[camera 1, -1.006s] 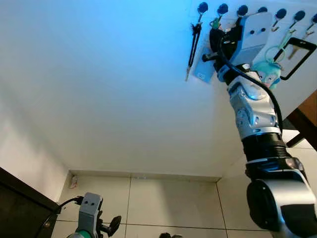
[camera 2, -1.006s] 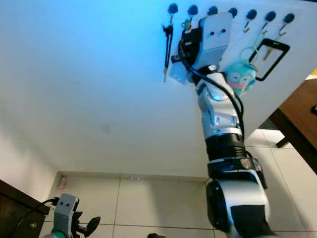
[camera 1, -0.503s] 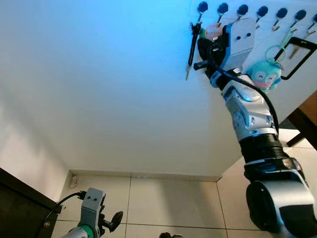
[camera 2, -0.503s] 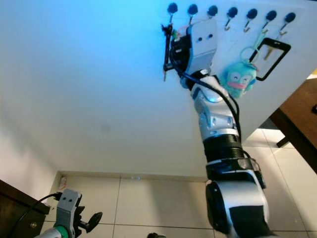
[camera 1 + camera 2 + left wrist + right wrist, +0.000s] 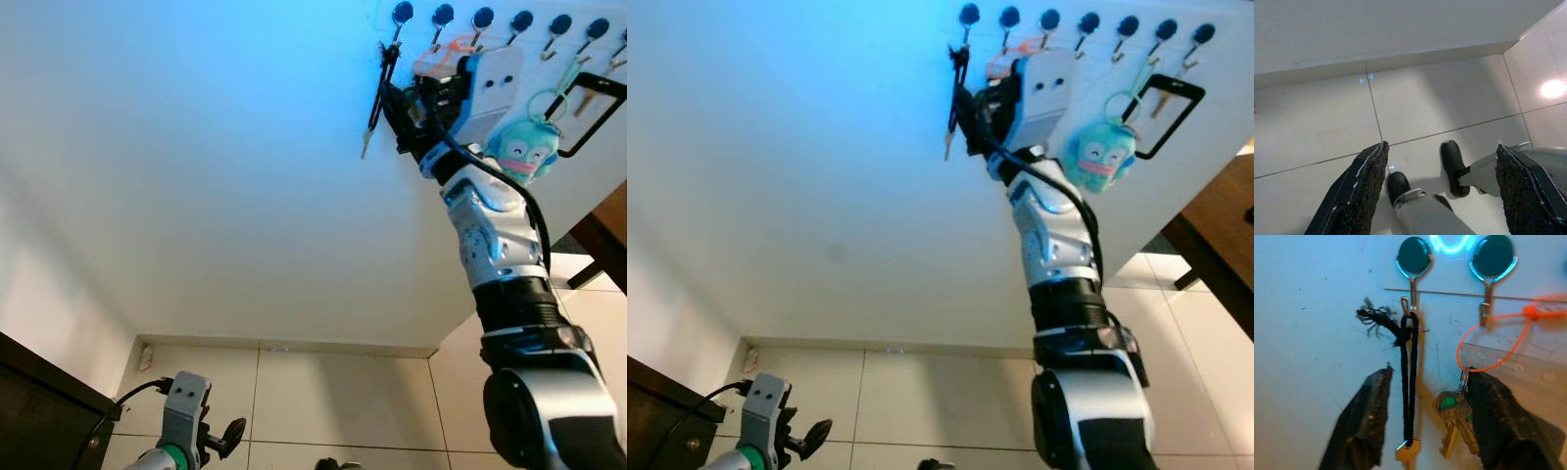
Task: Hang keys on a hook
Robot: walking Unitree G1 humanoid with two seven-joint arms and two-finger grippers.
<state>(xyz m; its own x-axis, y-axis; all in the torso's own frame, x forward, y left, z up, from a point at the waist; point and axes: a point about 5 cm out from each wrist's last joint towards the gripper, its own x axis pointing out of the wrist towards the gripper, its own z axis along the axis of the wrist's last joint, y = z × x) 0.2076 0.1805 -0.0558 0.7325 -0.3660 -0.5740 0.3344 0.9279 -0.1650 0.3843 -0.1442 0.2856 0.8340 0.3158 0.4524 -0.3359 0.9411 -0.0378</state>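
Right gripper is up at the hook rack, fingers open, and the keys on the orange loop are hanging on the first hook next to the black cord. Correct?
Not quite. In the right wrist view the black cord takes the first hook; the orange loop with the keys hangs on the second hook. The right gripper is at the rack, fingers open.

Black-cord key [image 5: 1407,453] cut off below
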